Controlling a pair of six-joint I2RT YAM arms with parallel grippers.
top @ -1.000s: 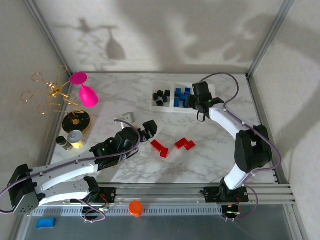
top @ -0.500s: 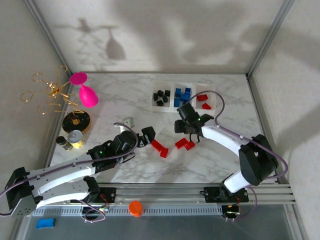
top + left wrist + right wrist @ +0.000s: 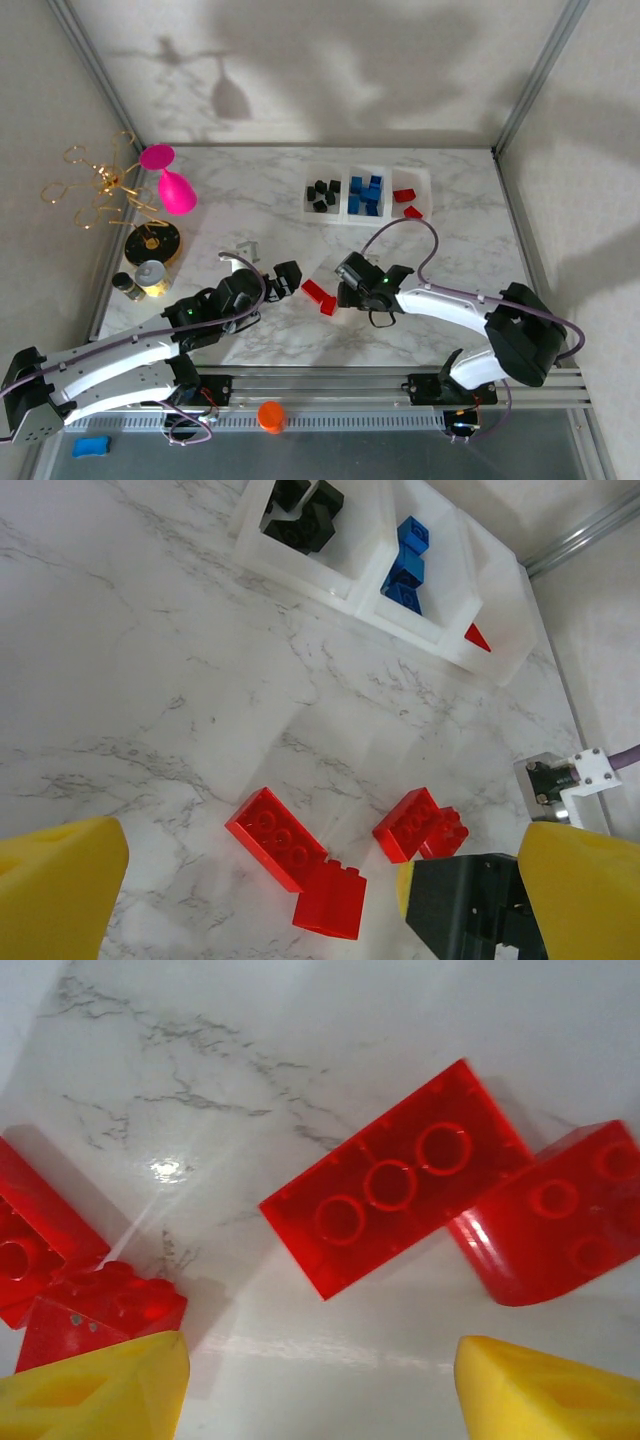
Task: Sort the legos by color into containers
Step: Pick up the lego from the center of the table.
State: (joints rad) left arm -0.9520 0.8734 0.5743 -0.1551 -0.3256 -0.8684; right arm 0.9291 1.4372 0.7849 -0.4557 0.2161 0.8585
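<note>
The clear three-compartment tray (image 3: 432,185) stands at the back of the marble. It holds black legos (image 3: 322,193), blue legos (image 3: 365,194) and two red legos (image 3: 407,203). On the marble, a red oblong brick (image 3: 275,838) touches a red cube (image 3: 330,900). Another red oblong brick (image 3: 400,1190) lies against a rounded red piece (image 3: 560,1215). My right gripper (image 3: 352,282) hovers low over that second pair, open, with bare marble between its yellow fingertips (image 3: 100,1390). My left gripper (image 3: 284,278) is open just left of the first pair.
A pink goblet (image 3: 172,185), a gold wire stand (image 3: 100,190), a round black-and-gold disc (image 3: 153,240) and a small cylinder (image 3: 150,275) crowd the left edge. An orange knob (image 3: 269,415) and a blue block (image 3: 90,446) lie off the marble in front.
My right arm has swung from above the tray down to the red bricks in the middle. My left gripper has drawn back slightly to the left.
</note>
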